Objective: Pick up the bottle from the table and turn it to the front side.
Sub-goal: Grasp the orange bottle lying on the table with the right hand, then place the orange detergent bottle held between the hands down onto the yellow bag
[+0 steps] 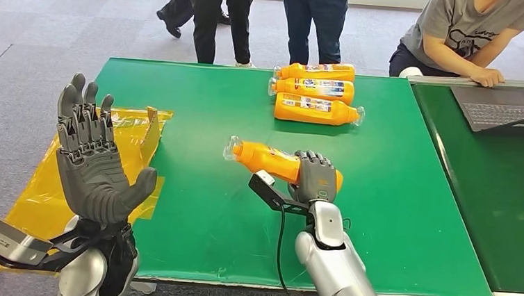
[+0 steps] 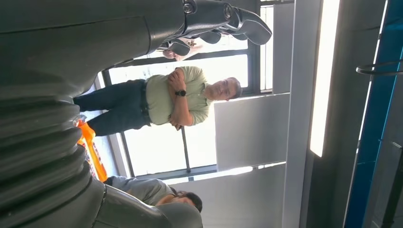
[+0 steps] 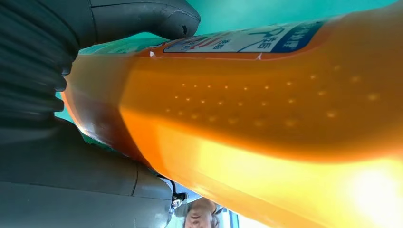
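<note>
Mid-table [image 1: 192, 206], right robot hand [image 1: 315, 177] around bottle [image 1: 267, 159]; left robot hand [image 1: 91, 157] spread.

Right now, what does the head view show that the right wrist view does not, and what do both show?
Head view alone: the raised left robot hand, fingers apart and holding nothing, three bottles at the table's far side, a yellow-taped box and a laptop. Right wrist view alone: the label close up and small dots on the plastic. Both: the right robot hand gripping the orange bottle over the green table.
</note>
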`<state>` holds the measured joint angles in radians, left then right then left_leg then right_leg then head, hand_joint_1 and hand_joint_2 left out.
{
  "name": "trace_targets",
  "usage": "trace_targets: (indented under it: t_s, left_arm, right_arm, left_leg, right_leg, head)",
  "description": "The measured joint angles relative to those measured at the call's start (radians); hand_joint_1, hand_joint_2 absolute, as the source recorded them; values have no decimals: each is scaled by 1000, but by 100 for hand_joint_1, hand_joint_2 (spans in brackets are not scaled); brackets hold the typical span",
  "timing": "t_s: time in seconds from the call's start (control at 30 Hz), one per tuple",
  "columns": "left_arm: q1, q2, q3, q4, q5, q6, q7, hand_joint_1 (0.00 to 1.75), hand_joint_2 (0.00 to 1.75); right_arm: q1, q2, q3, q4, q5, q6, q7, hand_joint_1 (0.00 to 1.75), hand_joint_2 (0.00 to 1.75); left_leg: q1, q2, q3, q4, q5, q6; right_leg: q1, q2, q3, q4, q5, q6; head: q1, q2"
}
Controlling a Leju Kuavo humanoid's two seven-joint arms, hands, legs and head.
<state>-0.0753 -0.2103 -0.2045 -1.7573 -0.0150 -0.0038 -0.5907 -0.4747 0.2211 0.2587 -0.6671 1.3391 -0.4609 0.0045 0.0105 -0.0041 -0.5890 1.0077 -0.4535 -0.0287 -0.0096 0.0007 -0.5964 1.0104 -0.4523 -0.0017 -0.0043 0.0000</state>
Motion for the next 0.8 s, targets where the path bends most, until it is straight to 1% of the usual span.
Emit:
trace_targets:
  t_s: [0.1,0.2,0.5,0.6,0.8]
  left_arm:
    - [1,0,0,0,-8,0,0,0,175]
    - [2,0,0,0,-11,0,0,0,175]
    - [3,0,0,0,-11,0,0,0,175]
    - [4,0,0,0,-11,0,0,0,175]
    - [4,0,0,0,-11,3,1,0,175]
  right_arm:
    - [56,5,-1,-109,-23,-2,-9,175,175]
    - [94,6,-1,-182,-30,-4,-16,175,175]
    - [136,7,-1,-271,-40,-10,-22,175,175]
    - [151,7,-1,-301,-68,-26,-47,175,175]
    - [179,8,-1,-356,-179,-53,-120,175,175]
  left_leg:
    - [0,0,-2,0,0,0]
    - [-1,0,-3,0,0,0]
    - [-1,0,-3,0,0,0]
    - [-1,0,-3,0,0,0]
    - [-1,0,-3,0,0,0]
  right_leg:
    - [0,0,-2,0,0,0]
    - [-1,0,-3,0,0,0]
    - [-1,0,-3,0,0,0]
    - [-1,0,-3,0,0,0]
    - [-1,0,-4,0,0,0]
  head:
    - [0,0]
    - [0,0]
    - [0,0]
    - [0,0]
    - [0,0]
